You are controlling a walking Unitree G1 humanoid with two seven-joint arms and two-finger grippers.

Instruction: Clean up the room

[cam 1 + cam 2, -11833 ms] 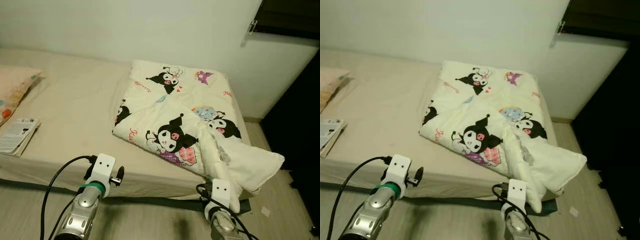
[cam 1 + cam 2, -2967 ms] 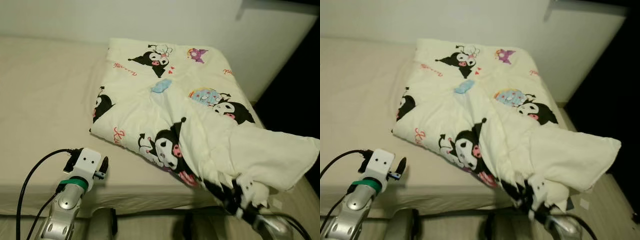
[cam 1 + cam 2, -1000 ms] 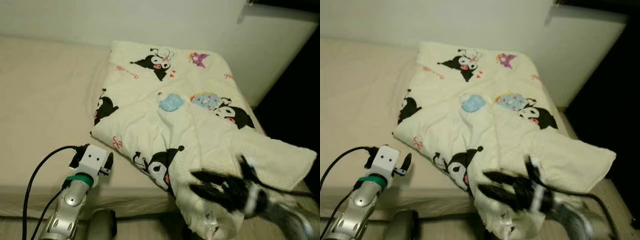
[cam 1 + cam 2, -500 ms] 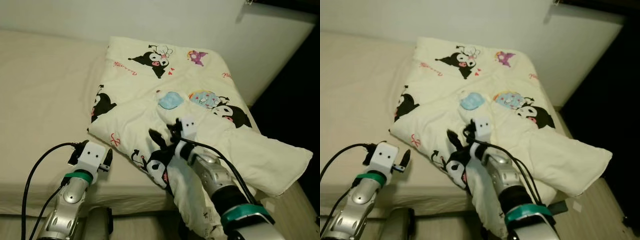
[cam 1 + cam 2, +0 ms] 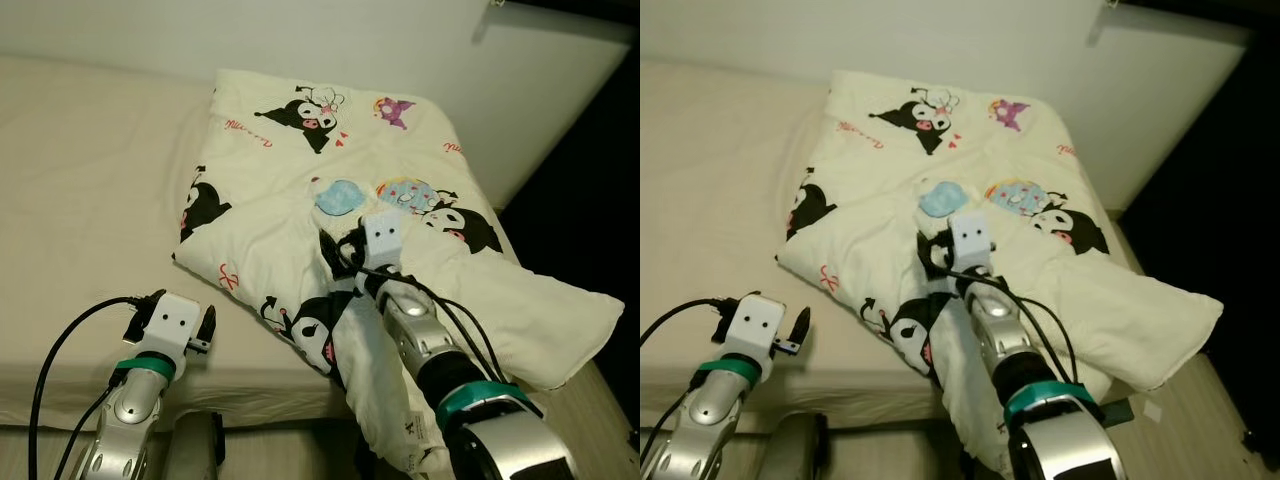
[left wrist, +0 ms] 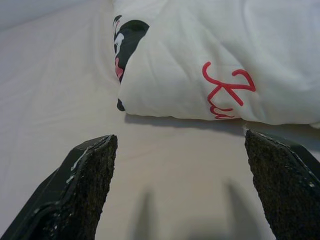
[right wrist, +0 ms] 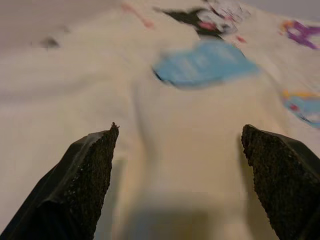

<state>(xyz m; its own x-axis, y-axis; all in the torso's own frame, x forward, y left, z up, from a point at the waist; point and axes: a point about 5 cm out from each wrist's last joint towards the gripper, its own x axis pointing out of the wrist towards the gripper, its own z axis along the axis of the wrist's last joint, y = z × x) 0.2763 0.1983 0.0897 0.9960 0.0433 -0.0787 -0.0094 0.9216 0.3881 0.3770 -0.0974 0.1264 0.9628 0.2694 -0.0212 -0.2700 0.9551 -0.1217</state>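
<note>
Right hand (image 7: pixel 175 165) over the middle of the cartoon-print quilt (image 5: pixel 300 170), fingers spread, holding nothing. Left hand (image 6: pixel 175 175) also spread and empty, above the bed sheet (image 5: pixel 90 180) beside the quilt's near corner. Quilt lies folded at the bed's right end, one flap overhanging the edge.
</note>
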